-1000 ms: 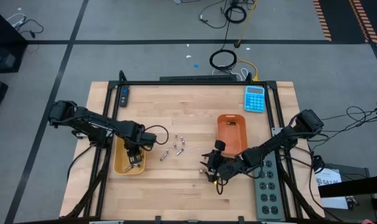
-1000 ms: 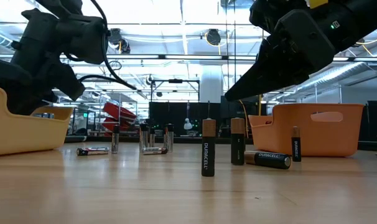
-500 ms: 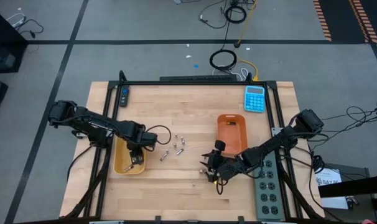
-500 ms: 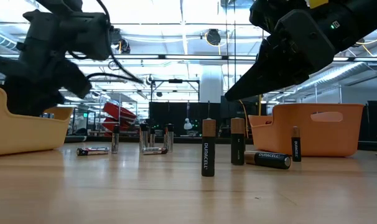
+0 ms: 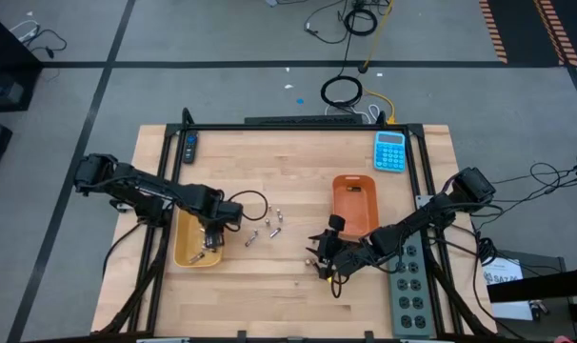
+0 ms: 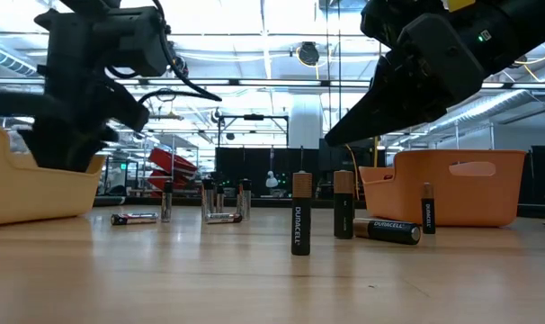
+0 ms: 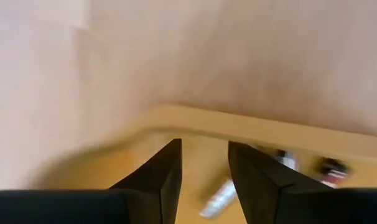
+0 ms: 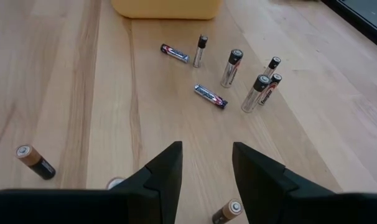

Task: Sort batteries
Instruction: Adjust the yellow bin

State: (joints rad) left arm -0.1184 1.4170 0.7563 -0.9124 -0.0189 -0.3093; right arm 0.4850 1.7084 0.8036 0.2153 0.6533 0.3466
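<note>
My left gripper (image 5: 210, 240) (image 7: 204, 144) hangs open over the yellow tray (image 5: 195, 250) (image 6: 21, 184), pointing down into it, with nothing between its fingers. A few batteries (image 7: 221, 198) lie on the tray floor. Several slim batteries (image 5: 266, 227) (image 8: 232, 67) stand or lie on the wood at mid-table. My right gripper (image 5: 320, 259) (image 8: 207, 149) is open and slants down above the thicker copper-topped batteries (image 6: 300, 214) (image 8: 34, 162) beside the orange tray (image 5: 355, 202) (image 6: 457, 184). It touches none of them.
A blue calculator (image 5: 389, 151) lies at the far right of the table. A grey power strip (image 5: 409, 286) runs along the right edge. A black remote (image 5: 189, 148) lies at the far left. Bare wood stretches along the near edge.
Over the yellow tray my left gripper has tipped and rolled, so it now points more steeply down. It has shifted slightly toward the slim batteries. My right gripper and the batteries have kept still.
</note>
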